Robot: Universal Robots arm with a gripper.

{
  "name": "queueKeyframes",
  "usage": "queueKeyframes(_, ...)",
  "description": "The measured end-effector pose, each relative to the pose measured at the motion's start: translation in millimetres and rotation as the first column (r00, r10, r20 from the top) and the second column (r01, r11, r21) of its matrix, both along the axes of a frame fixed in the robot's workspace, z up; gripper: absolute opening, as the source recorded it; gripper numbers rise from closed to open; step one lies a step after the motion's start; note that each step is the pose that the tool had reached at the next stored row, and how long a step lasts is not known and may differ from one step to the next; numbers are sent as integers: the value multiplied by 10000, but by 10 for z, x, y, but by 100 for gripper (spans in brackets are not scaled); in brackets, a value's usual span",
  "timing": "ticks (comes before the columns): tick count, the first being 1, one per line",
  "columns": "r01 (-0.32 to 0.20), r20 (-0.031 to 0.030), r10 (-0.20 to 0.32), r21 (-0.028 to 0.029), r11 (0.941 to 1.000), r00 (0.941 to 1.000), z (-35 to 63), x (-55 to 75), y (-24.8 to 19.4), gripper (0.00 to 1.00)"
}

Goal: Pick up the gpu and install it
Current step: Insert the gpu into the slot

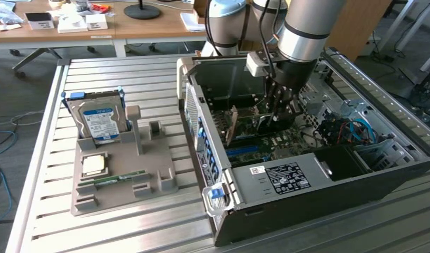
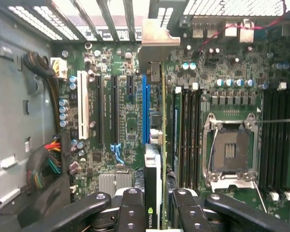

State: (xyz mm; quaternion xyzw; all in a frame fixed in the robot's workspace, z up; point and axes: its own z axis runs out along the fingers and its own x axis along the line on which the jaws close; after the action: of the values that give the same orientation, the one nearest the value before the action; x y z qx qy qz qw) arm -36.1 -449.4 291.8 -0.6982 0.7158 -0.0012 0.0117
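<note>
Your hand [image 2: 157, 215] is clenched on the gpu [image 2: 162, 125], fingers pinching its two faces near one end. The card hangs edge-on inside the open computer case [image 1: 320, 205], its metal bracket toward the case's slotted rear wall. It sits over the motherboard [image 2: 130, 121], just beside the blue slot [image 2: 145, 111]; whether its lower edge touches anything there, you cannot tell. Judge the card as light and stiff but fragile. A thin board like this should not sag in the grip, yet it will likely resent twisting or a skewed push. The flat faces near the upper edge look like the sound place to hold, well away from the contact edge and the bracket. Inside the case the room is tight, with walls, cable bundles and memory slots close around the card. The case rests on a ribbed metal counter [image 1: 130, 74]. Beside the case, toward the exterior view's left, a grey tray [image 1: 124, 200] carries a hard drive [image 1: 101, 122] and a RAM stick [image 1: 120, 180] — both well apart from the work. Wooden desks [image 1: 130, 26] stand beyond the case.
</note>
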Motion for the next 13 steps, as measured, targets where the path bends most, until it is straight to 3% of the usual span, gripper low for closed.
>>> queueKeyframes(13,-1,2,1,-2,10000,10000,-19,-73,-1,27)
